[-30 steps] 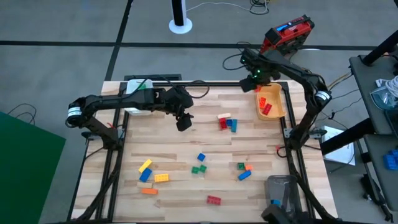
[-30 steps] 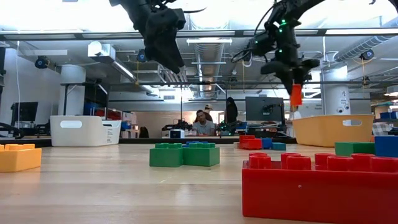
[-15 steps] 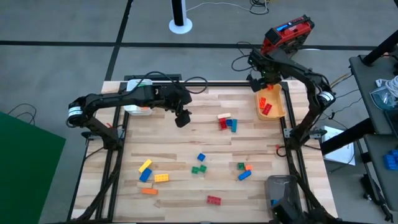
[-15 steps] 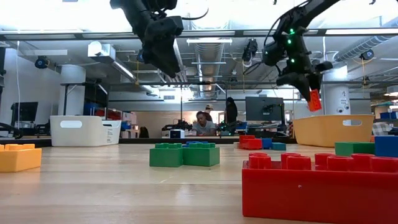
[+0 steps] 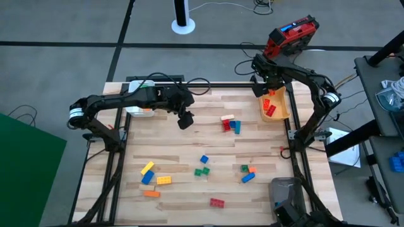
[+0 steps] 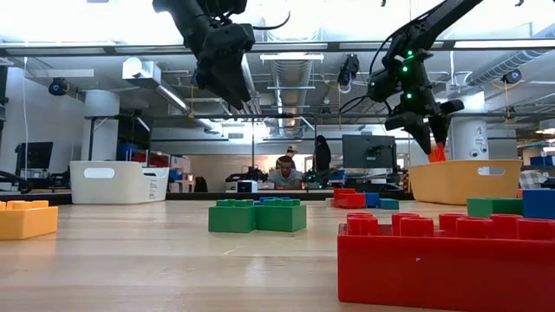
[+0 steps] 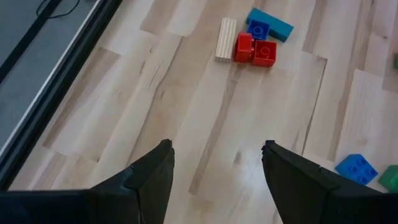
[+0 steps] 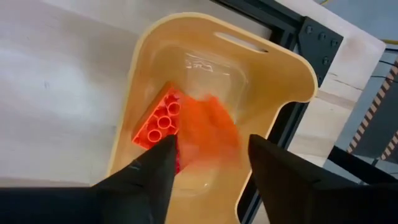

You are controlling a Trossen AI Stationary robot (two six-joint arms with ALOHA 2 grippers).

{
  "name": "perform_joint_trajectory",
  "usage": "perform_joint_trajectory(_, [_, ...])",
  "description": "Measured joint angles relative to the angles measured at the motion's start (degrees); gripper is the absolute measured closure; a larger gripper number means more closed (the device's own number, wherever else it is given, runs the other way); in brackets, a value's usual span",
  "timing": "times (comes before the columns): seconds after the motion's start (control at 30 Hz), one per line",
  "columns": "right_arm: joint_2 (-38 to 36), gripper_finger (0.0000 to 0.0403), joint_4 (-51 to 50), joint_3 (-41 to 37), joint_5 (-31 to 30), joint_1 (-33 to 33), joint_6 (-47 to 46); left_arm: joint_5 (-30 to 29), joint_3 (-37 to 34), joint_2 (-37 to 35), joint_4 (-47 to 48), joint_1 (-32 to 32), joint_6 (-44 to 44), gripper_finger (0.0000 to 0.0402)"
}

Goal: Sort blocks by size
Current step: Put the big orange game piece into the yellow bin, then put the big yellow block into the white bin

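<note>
R hand is now over the back end of the yellow bin, w/ fingers spread. A sec ago it was short of the bin, pinching an orange block; half a sec ago it had reached the bin's edge w/ the block still held. Now, in the wrist view, the orange block shows as a blur between the parted fingers, above the bin floor, so it looks just let go and dropping; can't tell if it has landed. Another orange-red block lies studs-down inside the bin already, beside the blur.

Meaning for the task: one more block is sorted into the yellow bin, and the R arm is free to fetch the next.

L hand hangs above the table, well to the bin's left, fingers spread and empty. It has pulled back a little toward the white bin over the last sec. Nearest to the yellow bin is the red, blue and beige cluster; the other blocks lie farther off toward the table's front, still to sort.
</note>
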State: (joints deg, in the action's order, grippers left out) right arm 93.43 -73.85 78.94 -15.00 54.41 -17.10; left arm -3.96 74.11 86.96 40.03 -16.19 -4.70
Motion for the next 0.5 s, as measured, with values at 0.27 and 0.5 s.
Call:
perform_joint_trajectory(0.27, [-0.13,0.0142,0.07,0.0,1.69,-0.02,0.3,0.16,0.0,0.0,1.06,0.02,-3.43,0.0182])
perform_joint_trajectory(0.5, [-3.18,0.0111,0.45,-0.13,3.48,-1.58,0.23,1.69,0.0,0.0,3.59,0.85,-8.2,0.0182])
